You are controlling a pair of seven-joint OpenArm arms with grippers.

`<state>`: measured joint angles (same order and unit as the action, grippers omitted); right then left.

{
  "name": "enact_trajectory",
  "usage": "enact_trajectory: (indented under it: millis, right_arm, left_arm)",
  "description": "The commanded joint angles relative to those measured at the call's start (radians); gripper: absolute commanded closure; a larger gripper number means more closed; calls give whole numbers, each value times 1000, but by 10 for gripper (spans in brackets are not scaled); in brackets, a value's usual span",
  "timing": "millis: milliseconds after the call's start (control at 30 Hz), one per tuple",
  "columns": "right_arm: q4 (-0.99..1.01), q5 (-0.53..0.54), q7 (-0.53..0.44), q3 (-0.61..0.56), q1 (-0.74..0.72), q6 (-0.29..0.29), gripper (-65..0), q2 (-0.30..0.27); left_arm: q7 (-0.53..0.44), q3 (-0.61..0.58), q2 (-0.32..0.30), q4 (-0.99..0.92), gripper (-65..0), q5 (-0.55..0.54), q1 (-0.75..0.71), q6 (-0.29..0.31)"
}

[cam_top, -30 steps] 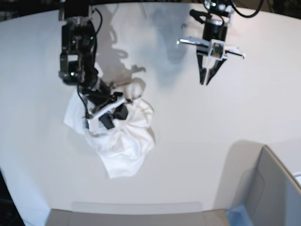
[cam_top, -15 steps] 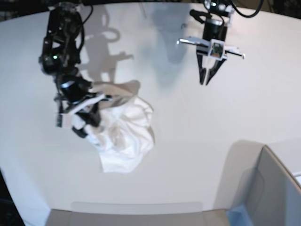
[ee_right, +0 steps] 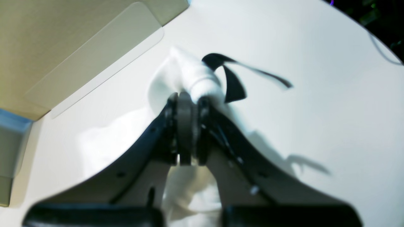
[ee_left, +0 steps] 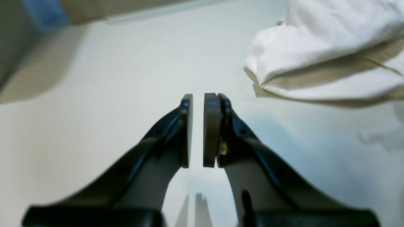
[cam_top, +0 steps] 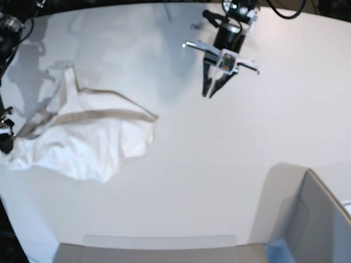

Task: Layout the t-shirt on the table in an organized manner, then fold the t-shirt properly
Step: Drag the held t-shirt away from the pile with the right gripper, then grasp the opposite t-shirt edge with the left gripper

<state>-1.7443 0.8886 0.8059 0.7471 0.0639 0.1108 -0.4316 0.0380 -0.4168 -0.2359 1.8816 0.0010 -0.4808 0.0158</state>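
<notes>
Leftward on table [cam_top: 230, 142], t-shirt [cam_top: 88, 137] dragged, spread

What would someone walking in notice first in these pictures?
Most striking is the white t-shirt, stretched out in a crumpled sheet over the left side of the big white table in the base view. The right tool is shut on a bunch of its cloth, a black tag fluttering beside it. The left tool hangs above the far side of the table holding nothing, its pads a narrow gap apart.

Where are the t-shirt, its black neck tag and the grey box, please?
t-shirt [cam_top: 88, 145]: base view, middle of the stretched cloth.
black neck tag [ee_right: 233, 85]: right wrist view, its loop.
grey box [cam_top: 323, 224]: base view, its wall.
</notes>
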Motion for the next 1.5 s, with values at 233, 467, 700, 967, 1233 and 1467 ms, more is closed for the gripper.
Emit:
enact_trajectory:
  millis: [233,467,700,967,1233,1467]
  right_arm:
    - [80,14,-23,2,-5,-16,0,-19]
    - [86,13,62,4,-6,-16,0,-20]
    - [80,13,66,2,27,-16,0,-16]
    - [80,13,66,5,60,-16,0,-2]
    - [80,16,66,7,75,-18,0,6]
    - [79,16,66,10,87,-18,0,6]
  left_arm:
    - [242,-189,109,17,-125,7,159,-10]
    - [250,-304,134,-136,-163,18,281,-7]
    - [251,-371,134,-273,-163,152,402,-12]
    - [251,-371,169,-362,-165,149,471,-12]
    - [253,-374,191,-374,-265,152,494,-12]
    - [253,-373,191,-512,-271,153,589,-12]
